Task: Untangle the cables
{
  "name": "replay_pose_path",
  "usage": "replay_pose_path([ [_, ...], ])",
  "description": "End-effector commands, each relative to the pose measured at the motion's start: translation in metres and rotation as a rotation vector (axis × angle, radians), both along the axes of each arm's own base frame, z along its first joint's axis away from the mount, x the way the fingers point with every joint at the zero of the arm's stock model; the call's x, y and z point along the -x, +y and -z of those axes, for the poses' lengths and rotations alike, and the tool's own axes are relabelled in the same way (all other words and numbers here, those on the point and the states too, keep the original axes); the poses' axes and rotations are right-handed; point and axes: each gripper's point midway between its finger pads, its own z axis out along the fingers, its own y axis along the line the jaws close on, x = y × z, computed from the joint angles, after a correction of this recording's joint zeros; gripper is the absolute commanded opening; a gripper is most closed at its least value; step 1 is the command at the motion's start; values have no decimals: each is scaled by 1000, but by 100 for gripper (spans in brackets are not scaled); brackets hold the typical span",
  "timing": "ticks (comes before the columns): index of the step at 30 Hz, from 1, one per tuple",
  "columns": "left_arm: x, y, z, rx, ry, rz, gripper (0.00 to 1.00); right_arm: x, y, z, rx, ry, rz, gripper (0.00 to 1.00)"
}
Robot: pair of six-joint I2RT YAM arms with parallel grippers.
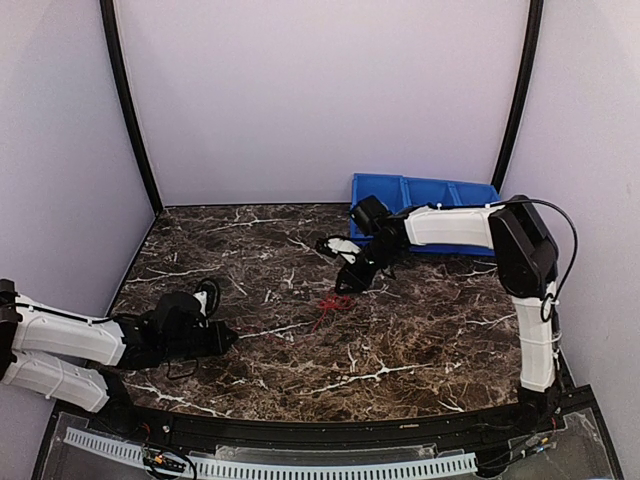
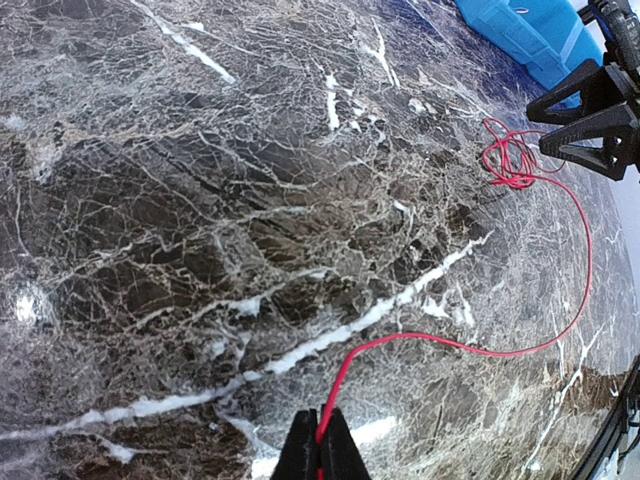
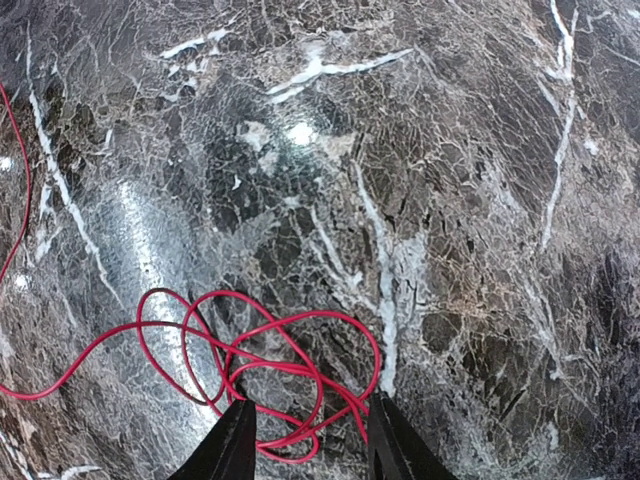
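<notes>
Only a red cable shows. Its loose tangle of loops [image 3: 262,362] lies on the marble table, seen as a small red knot [image 1: 329,304] near the middle. My right gripper [image 3: 311,436] hovers low over it, open, with its two fingers on either side of the nearest loops. From the tangle [image 2: 508,160] a long single red strand [image 2: 560,330] curves back across the table to my left gripper [image 2: 322,440], which is shut on the strand's end. In the top view the left gripper [image 1: 230,338] sits low at the left and the right gripper [image 1: 347,281] just behind the tangle.
A blue tray [image 1: 430,195] stands at the back right, partly behind the right arm; its corner [image 2: 530,35] shows in the left wrist view. Grey walls with black posts close in the dark marble table [image 1: 300,380].
</notes>
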Motion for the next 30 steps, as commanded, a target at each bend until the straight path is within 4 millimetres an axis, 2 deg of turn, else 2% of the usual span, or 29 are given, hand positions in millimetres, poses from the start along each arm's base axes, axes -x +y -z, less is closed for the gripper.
replay_pose_path([
  [1,4,6,5,-6,10,-15,0,1,4,14,32,76,45,41],
  [6,4,6,5,-8,8,-14,0,0,1,33,78,119,70,40],
  [9,4,7,6,-12,8,-14,0,-1,1,34,81,126,82,31],
  [12,4,8,7,-9,8,-18,0,-2,4,22,52,116,83,21],
  [16,5,9,9,-14,9,-18,0,-3,7,1,3,88,81,2],
  [18,5,9,9,-15,8,-18,0,-6,7,-10,-16,68,84,0],
  [22,5,10,10,-23,6,-18,0,-14,2,-43,-61,28,97,0],
  [25,7,13,13,-39,13,-19,0,-23,-10,-80,-119,-11,114,0],
  [28,7,16,13,-46,13,-24,0,-34,-33,-119,-162,-70,154,0],
  [30,9,19,15,-59,19,-33,0,-44,-55,-145,-186,-122,196,0],
])
